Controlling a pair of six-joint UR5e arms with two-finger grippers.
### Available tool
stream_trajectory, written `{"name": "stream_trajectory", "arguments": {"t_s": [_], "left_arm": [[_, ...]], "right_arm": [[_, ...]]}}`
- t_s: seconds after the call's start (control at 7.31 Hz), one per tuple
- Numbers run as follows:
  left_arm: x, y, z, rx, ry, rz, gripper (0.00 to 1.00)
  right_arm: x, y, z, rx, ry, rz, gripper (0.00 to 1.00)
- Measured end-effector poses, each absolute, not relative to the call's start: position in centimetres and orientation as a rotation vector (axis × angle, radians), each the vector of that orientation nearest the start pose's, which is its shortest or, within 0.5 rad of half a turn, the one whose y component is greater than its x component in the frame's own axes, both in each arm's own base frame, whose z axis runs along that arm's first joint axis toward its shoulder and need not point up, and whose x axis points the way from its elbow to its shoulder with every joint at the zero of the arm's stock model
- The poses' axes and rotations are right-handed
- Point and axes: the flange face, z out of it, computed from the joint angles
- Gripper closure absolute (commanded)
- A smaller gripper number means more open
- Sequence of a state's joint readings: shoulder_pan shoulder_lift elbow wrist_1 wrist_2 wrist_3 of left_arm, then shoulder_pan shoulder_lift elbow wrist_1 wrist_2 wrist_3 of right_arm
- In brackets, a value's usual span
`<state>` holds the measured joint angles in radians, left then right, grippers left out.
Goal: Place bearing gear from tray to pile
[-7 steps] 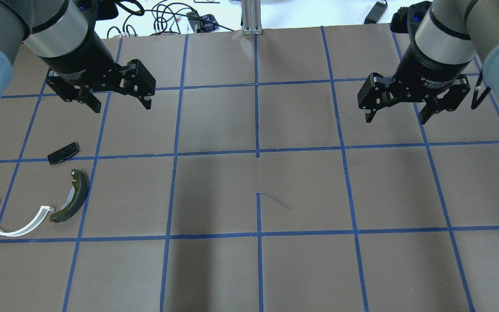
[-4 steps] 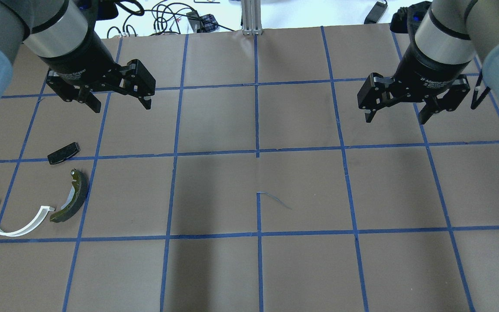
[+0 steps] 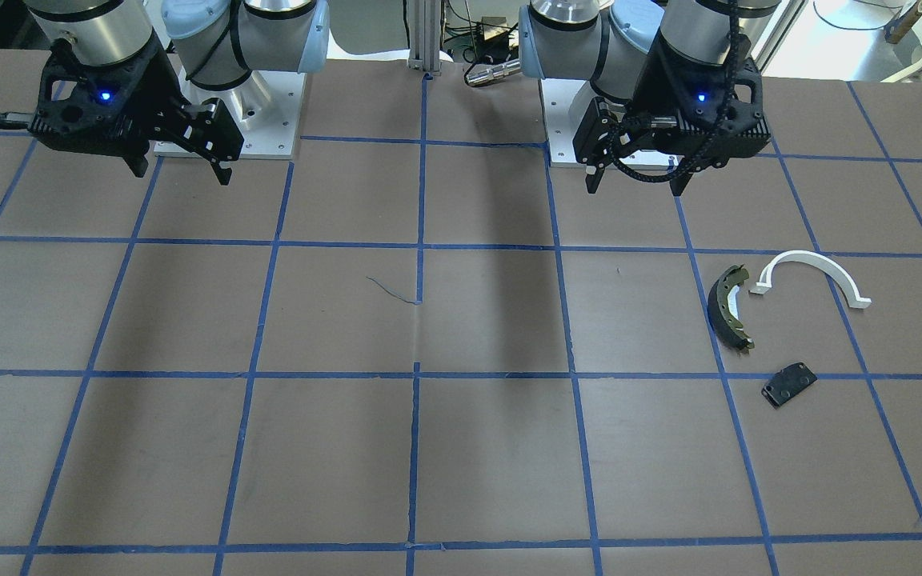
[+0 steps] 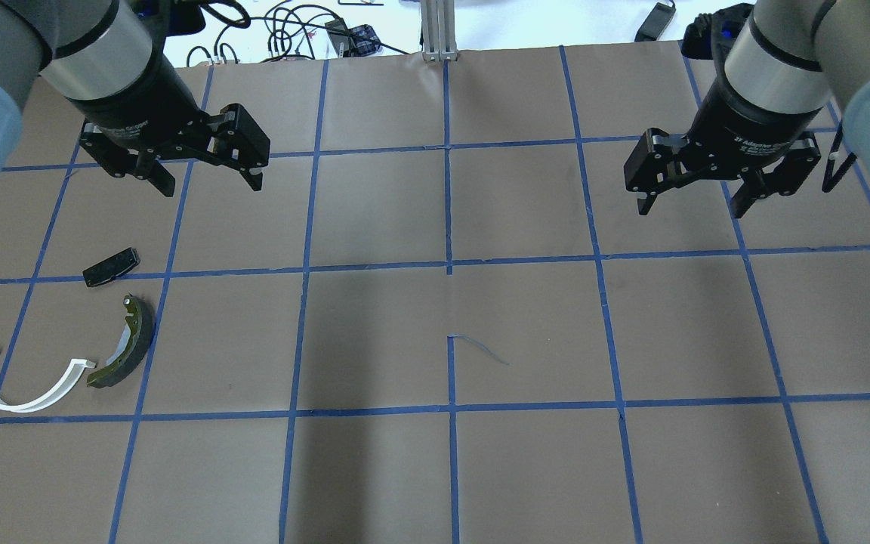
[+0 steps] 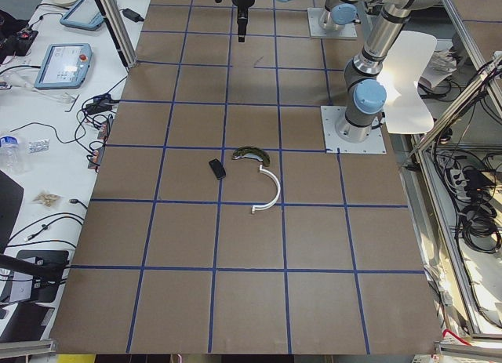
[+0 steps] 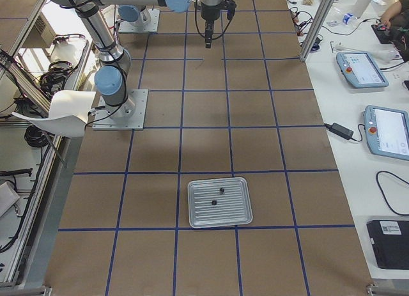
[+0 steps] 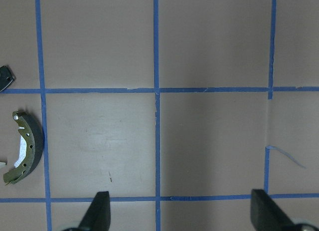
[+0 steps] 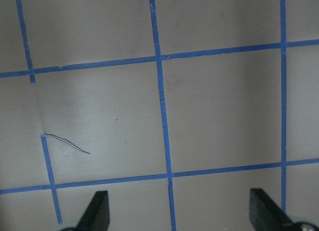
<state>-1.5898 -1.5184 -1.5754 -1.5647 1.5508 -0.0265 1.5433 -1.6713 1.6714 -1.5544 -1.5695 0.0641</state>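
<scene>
While left gripper, right gripper hang spread, empty, tray holds dark bits too small to identify.

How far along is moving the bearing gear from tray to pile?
Done: nothing; the pile holds only brake shoe, white arc, black plate. In hand: nothing; left tool and right tool hover open, empty. Left: everything; two small dark parts sit in the tray, uncollected.

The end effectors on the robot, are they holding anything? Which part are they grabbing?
Nothing is held. The left end effector and the right end effector are both open and empty.
</scene>
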Motion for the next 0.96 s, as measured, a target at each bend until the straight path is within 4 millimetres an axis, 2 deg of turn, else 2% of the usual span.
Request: {"name": "stream_trajectory", "arguments": {"t_s": [0.55,0.68,0.96], "left_arm": [[-14.4,-47.2,51.2,-0.015,3.162,-0.084,0.00],[-14.3,-47.2,51.3,-0.019,3.162,-0.088,0.00],[-14.2,-47.3,51.6,-0.029,3.160,-0.087,0.00]], "right_arm": [[12.0,-45.6,47.7,0.139,3.131,0.043,0.00],[11.5,-46.2,47.0,0.144,3.134,0.062,0.00],[8.5,-47.5,46.0,0.186,3.136,0.091,0.00]]}}
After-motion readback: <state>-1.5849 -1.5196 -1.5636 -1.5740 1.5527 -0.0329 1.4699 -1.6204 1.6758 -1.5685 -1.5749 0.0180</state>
